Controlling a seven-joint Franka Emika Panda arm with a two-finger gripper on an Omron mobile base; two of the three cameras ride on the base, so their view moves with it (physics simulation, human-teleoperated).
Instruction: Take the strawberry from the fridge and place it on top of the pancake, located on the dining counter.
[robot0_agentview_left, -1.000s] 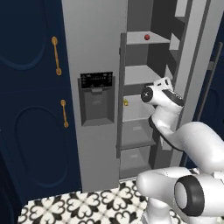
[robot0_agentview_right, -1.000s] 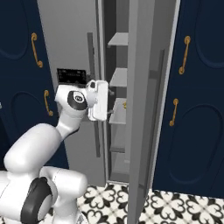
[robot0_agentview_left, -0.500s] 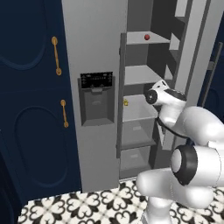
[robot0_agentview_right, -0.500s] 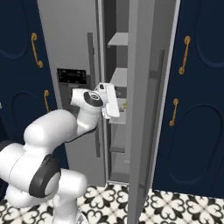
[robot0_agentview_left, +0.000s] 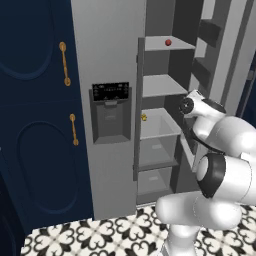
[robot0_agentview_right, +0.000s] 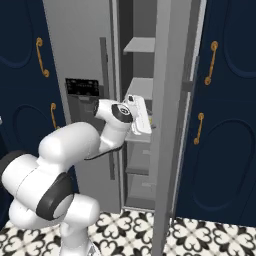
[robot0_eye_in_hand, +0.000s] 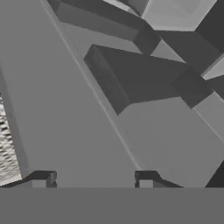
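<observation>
Operator: Where is your end effector, and how do the fingers stand?

Arm: My end effector (robot0_eye_in_hand: 94, 179) is reaching into the open right half of the fridge (robot0_agentview_left: 107, 60), at about the level of its middle shelves. In the hand view my two dark fingertips (robot0_eye_in_hand: 43, 178) stand spread apart with nothing between them, only grey fridge panels and bins beyond, seen at a slant. I am pinching nothing.

Operator: And the strawberry?

Arm: The strawberry (robot0_agentview_left: 168, 42) sits on the top shelf (robot0_agentview_left: 175, 46) that I can see, well above my end effector. Another bare shelf (robot0_agentview_left: 160, 86) lies between that one and my hand's level. From the left base view the fruit is up and to the left of my wrist, not touching me.

Operator: Anything closer to you?

Arm: A small yellow item (robot0_agentview_left: 144, 117) rests at the left edge of the shelf (robot0_agentview_left: 160, 125) roughly level with my end effector, off to its left and apart from it.

Operator: What surrounds the fridge?

Arm: Left of my end effector is the shut fridge door with its black-panelled dispenser (robot0_agentview_left: 111, 112). Beyond that stand navy cabinets (robot0_agentview_left: 35, 150) with gold handles (robot0_agentview_left: 63, 63). In the right base view the open door's edge (robot0_agentview_right: 167, 125) stands just to the right of my hand, with more navy cabinets (robot0_agentview_right: 225, 125) past it. Below me is a black-and-white patterned floor (robot0_agentview_left: 100, 235).
</observation>
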